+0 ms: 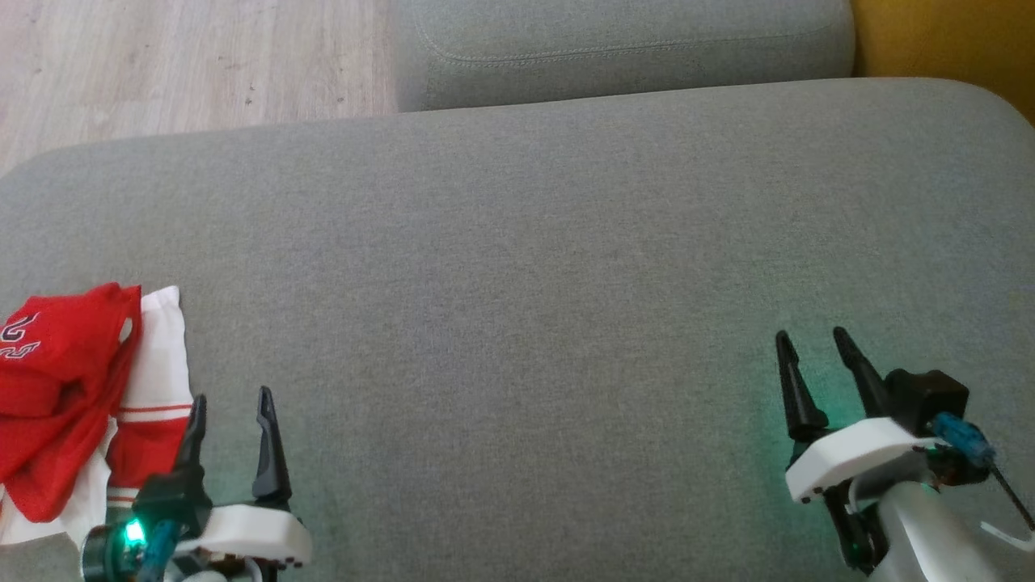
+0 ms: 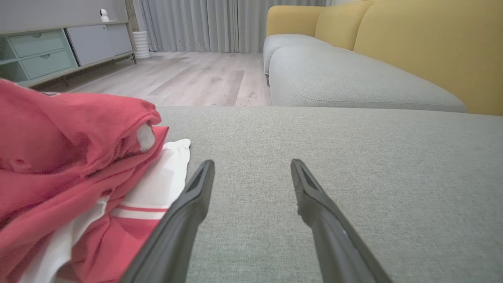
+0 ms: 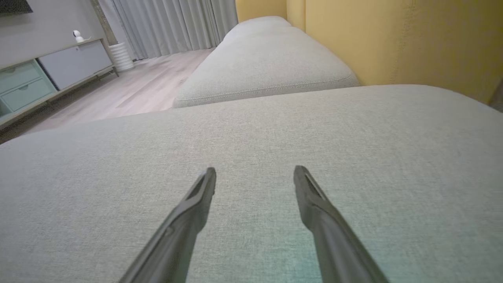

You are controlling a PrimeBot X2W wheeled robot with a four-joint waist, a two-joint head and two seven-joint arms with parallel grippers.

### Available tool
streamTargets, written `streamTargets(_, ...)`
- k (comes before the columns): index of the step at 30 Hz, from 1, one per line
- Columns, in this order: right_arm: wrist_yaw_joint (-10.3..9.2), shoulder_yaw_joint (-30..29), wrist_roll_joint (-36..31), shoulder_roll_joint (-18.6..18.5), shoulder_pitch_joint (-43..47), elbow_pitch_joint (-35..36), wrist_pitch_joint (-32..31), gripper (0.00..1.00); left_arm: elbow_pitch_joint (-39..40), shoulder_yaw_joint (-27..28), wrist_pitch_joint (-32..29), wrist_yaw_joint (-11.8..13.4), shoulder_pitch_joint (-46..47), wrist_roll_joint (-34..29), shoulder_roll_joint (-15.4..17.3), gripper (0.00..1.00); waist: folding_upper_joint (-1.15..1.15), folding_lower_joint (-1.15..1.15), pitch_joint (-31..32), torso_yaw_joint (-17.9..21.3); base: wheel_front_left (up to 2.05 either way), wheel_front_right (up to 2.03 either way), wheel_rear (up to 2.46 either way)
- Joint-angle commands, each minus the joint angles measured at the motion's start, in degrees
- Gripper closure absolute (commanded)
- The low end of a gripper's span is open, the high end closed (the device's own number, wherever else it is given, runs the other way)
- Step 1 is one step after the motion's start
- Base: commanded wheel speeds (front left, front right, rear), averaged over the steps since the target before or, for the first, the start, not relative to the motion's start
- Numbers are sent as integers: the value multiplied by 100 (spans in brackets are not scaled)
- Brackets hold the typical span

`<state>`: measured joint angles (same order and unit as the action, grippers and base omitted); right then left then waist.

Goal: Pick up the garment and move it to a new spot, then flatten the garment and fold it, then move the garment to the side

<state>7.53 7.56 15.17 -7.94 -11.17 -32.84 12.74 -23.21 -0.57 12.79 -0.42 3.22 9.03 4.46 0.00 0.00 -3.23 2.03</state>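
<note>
the garment (image 1: 65, 388), a crumpled red and white jersey, lies bunched at the lower left of the head view on the grey sofa cushion (image 1: 517, 242), running off the left edge. the left tool (image 1: 231, 394) sits just right of it at the bottom left, fingers spread wide and holding nothing; whether its left finger touches the cloth is unclear. the right tool (image 1: 809, 332) is at the lower right, well apart from the garment, also wide and empty. a wood floor (image 1: 186, 56) shows at the upper left
</note>
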Motion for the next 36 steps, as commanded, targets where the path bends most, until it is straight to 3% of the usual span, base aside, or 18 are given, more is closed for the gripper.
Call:
streamTargets(1,-4,42,-211,-31,-228,114,132,0,209,220,126,55,125,-206,40,0,0,0,0,4,0,0,0)
streamTargets(6,-4,-91,-635,31,-213,41,226,0,226,327,220,69,73,-547,-10,0,0,0,2,22,0,0,0)
streamTargets(17,-4,-95,-632,45,-174,72,226,0,258,389,220,-4,93,-565,-80,0,0,0,-50,-146,0,0,0)
streamTargets(24,-4,35,-582,-5,-179,154,226,0,195,363,220,-38,151,-533,-118,0,0,0,-154,-705,0,0,0)
streamTargets(36,-4,853,-396,98,-324,211,226,0,110,615,221,-92,25,-497,-133,0,0,0,-183,-2117,0,0,0)
